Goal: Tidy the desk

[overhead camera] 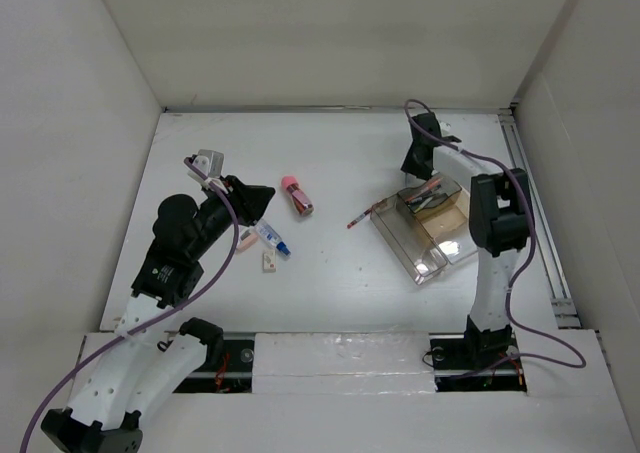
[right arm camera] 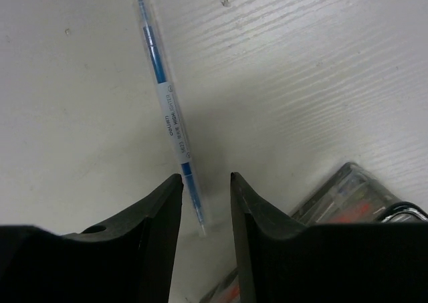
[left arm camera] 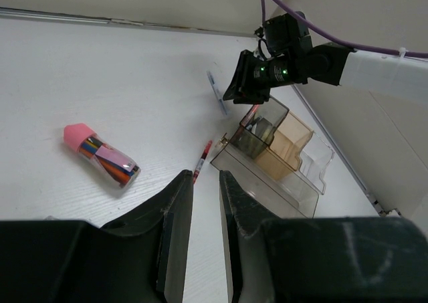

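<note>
The white desk [overhead camera: 340, 273] carries scattered stationery. My right gripper [overhead camera: 413, 168] hangs over its back right, just behind the clear compartment tray [overhead camera: 425, 228]; in the right wrist view its jaws [right arm camera: 206, 177] stand open. A blue and white pen [right arm camera: 167, 116] lies slanted just past the left fingertip, gripped by neither jaw. The left wrist view shows that pen [left arm camera: 216, 92] beside the right gripper [left arm camera: 234, 92]. My left gripper [overhead camera: 262, 205] hovers at the desk's left, its fingers [left arm camera: 206, 174] a little apart with nothing between them.
A pink-capped clear tube [overhead camera: 297, 195] and a red pen [overhead camera: 358, 219] lie mid-desk. A blue-tipped white item [overhead camera: 272, 239] and a small white piece [overhead camera: 268, 261] sit near the left gripper. The tray holds pens in its back compartment. A metal rail [overhead camera: 535, 213] runs along the right edge.
</note>
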`<state>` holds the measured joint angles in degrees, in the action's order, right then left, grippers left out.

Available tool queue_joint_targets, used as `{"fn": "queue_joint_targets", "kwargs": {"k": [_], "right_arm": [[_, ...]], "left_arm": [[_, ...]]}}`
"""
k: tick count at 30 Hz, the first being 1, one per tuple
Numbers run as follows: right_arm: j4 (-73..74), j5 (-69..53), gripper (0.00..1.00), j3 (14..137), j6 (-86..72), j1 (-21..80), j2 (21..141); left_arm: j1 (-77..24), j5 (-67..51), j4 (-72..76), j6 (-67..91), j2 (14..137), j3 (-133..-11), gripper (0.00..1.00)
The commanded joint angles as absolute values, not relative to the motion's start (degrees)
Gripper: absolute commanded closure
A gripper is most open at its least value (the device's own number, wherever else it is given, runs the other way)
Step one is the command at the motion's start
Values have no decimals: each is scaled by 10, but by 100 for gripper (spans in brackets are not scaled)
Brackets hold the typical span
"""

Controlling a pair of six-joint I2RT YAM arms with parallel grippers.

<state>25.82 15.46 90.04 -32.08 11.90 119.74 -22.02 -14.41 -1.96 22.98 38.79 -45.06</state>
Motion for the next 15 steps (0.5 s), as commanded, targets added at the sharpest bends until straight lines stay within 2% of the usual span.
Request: {"fn": "queue_joint_targets", "kwargs": {"k": [1,7,12,15], "right_arm": [[270,143,59,934,-309,113,1207],[286,129,59,964,-303,113,1226],[315,118,66,997,-302,113,1247],[323,119,63,1006,-298,127,1258]], "left_arm": [[-217,-146,10,226,382,-466,81],[-217,-147,11,227,382,-466,81],[-217,-147,10,227,380,-466,81],[-217,-146,9,226,379,-466,81]]}}
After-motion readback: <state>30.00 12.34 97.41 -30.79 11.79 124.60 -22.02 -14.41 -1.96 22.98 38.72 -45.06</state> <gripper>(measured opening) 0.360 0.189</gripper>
